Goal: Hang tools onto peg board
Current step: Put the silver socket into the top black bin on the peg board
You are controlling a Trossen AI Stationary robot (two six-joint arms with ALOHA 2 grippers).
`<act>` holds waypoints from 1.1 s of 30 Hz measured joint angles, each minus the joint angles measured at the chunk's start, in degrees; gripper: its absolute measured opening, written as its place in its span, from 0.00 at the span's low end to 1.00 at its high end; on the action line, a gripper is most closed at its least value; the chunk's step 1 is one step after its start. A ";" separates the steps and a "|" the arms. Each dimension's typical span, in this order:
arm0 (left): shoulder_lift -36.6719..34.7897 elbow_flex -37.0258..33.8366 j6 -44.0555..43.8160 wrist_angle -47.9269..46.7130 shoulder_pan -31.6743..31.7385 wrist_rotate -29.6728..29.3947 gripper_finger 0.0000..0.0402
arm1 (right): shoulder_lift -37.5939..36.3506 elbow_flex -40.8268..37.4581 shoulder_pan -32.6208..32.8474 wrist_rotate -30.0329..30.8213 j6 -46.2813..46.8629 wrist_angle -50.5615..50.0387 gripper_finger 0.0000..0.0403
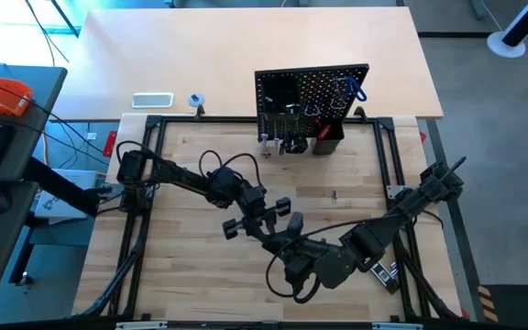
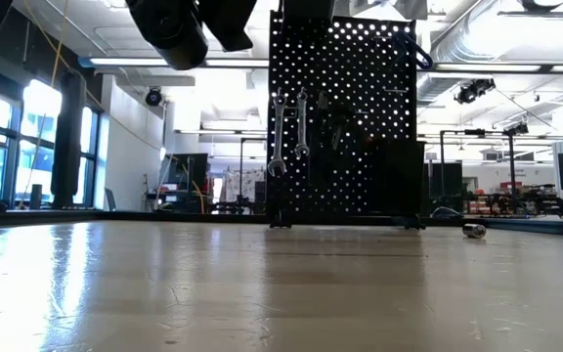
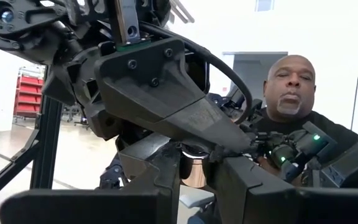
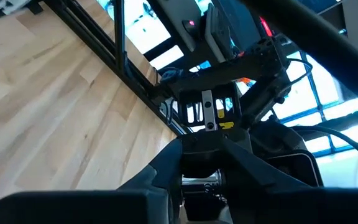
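Observation:
My two grippers meet above the near middle of the table. Between the fingers of my left gripper [image 3: 194, 186] shows a small shiny metal tool [image 3: 195, 172]; which tool, I cannot tell. My right gripper [image 4: 202, 182] has the same tool [image 4: 201, 180] between its fingers from the opposite side. From above, my left gripper [image 1: 278, 234] and right gripper [image 1: 293, 249] hide the tool. The peg board [image 1: 312, 96] stands upright at the table's far edge, with two silver wrenches [image 2: 288, 132] hanging from its hooks and a blue-handled tool at its right. My left gripper has the shiny tool between its two fingers [image 3: 157, 180], slanting upward from the table's left. The tool is lifted clear of the table. The part held is mostly hidden by the fingers. My right gripper has the tool between its two fingers [image 4: 166, 168], coming from the table's right and pointing slightly down. Only a short silver stretch [image 4: 199, 184] shows behind the fingertips.
A small black bin [image 1: 328, 139] sits at the peg board's foot. A small metal piece [image 2: 474, 231] lies on the table at mid right, and loose tools [image 1: 385, 270] lie near the front right. A person [image 3: 291, 93] sits beyond the near edge.

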 joint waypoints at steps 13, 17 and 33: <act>-0.19 0.13 -0.23 -0.09 1.55 0.10 0.14 | 0.17 -0.15 4.07 11.84 1.65 -1.48 0.27; -0.81 0.13 -0.18 1.05 1.83 1.30 0.14 | -0.26 -0.17 5.40 15.60 3.33 -3.58 0.32; -7.75 0.09 2.28 -6.91 6.01 3.20 0.14 | -0.31 -0.20 10.13 27.92 24.44 -17.26 0.36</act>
